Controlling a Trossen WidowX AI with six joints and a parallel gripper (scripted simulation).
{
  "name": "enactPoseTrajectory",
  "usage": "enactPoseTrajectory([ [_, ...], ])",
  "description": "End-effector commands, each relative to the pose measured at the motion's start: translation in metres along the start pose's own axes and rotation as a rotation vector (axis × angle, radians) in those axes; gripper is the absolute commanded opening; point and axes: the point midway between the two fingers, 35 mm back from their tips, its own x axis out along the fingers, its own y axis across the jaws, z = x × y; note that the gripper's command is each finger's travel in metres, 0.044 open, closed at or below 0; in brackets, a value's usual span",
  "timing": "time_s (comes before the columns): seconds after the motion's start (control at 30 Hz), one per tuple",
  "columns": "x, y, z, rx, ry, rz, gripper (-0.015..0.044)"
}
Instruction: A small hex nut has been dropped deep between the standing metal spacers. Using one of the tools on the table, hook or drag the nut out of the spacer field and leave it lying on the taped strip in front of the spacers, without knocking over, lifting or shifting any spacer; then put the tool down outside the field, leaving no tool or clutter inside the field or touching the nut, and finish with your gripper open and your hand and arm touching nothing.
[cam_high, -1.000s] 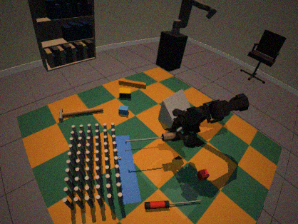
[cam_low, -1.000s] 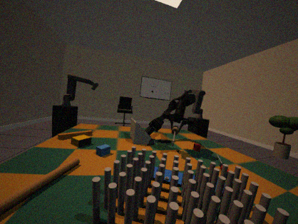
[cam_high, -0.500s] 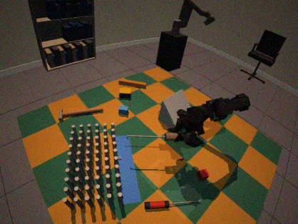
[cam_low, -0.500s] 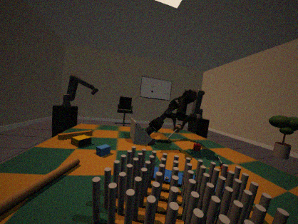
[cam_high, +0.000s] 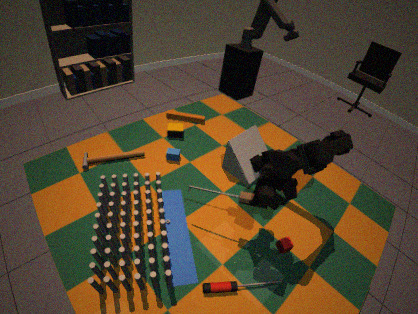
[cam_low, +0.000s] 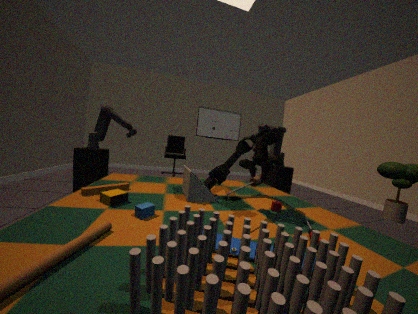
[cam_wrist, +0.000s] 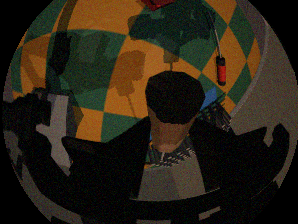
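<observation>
My gripper (cam_high: 254, 196) (cam_low: 214, 178) (cam_wrist: 169, 120) is shut on the tan handle of a thin metal hook rod (cam_high: 215, 191) (cam_low: 239, 187). It holds the rod above the mat, tip pointing toward the spacers. In the wrist view the handle's round end (cam_wrist: 174, 96) fills the space between the fingers. The field of grey upright spacers (cam_high: 130, 227) (cam_low: 240, 270) stands at the mat's front left. The blue taped strip (cam_high: 179, 240) (cam_low: 235, 245) lies along its right side. I cannot make out the nut among the spacers.
A grey wedge (cam_high: 245, 152) (cam_low: 192, 187) stands behind my arm. A red cube (cam_high: 284, 244) (cam_low: 275, 205), a red-handled screwdriver (cam_high: 220, 287) (cam_wrist: 220, 70), a hammer (cam_high: 112, 158) (cam_low: 50, 260), a blue block (cam_high: 173, 154) (cam_low: 144, 210), a yellow block (cam_high: 175, 130) and an orange bar (cam_high: 185, 117) lie around.
</observation>
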Motion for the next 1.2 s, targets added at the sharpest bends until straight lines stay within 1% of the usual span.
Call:
enactPoseTrajectory([
  [0.0,-0.004,-0.007,0.01,0.128,-0.024,-0.017,0.0],
  [0.4,-0.013,-0.021,0.035,0.485,-0.103,-0.022,0.0],
  [0.53,-0.004,-0.027,0.045,0.455,-0.111,-0.026,0.0],
  [0.73,-0.008,-0.031,0.053,0.585,-0.141,-0.025,0.0],
  [1.17,-0.024,-0.042,0.076,0.986,-0.233,0.01,0.0],
])
